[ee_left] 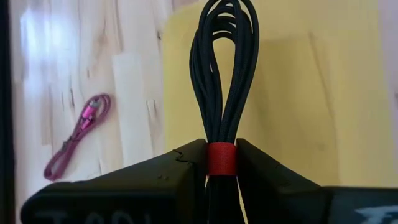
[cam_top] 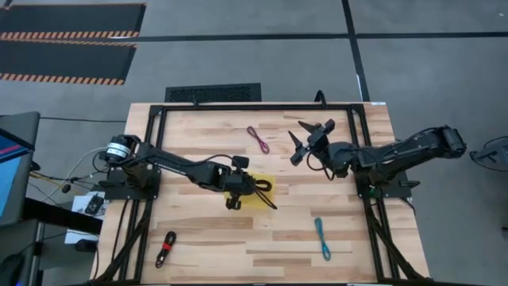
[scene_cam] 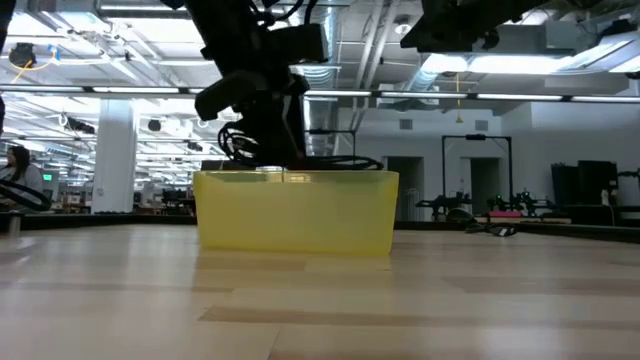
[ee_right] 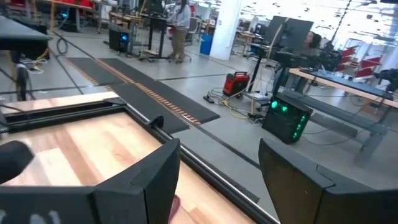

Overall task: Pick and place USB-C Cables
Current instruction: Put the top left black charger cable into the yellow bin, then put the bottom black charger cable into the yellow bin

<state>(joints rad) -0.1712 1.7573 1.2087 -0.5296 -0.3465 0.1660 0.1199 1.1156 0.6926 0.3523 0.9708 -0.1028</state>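
Note:
My left gripper [cam_top: 235, 193] is over the yellow tray [cam_top: 268, 184], shut on a black cable bundle with a red band [ee_left: 222, 93]. The tray [scene_cam: 295, 215] stands mid-table, and the bundle's loops [scene_cam: 335, 163] show at its rim height. The maroon cable [cam_top: 258, 139] lies toward the far edge and also appears in the left wrist view [ee_left: 78, 134]. A teal cable [cam_top: 321, 238] lies near the right front. A second black-and-red bundle [cam_top: 165, 248] lies near the left front. No dark brown cable shows plainly. My right gripper [cam_top: 305, 141] hangs open above the table's far right [ee_right: 217, 180]. My left gripper pinches the black bundle at its red band [ee_left: 222, 160] between the two fingers. The fingers come slanting down from the table's left and lie along the bundle. The looped end [ee_left: 224, 37] reaches ahead of them over the tray floor; whether it rests there I cannot tell.
A black frame rail [cam_top: 238, 106] runs along the table's far edge and down both sides. Bare wood lies between the tray and the near edge [cam_top: 238, 238]. A room with benches and people shows beyond the table [ee_right: 180, 18].

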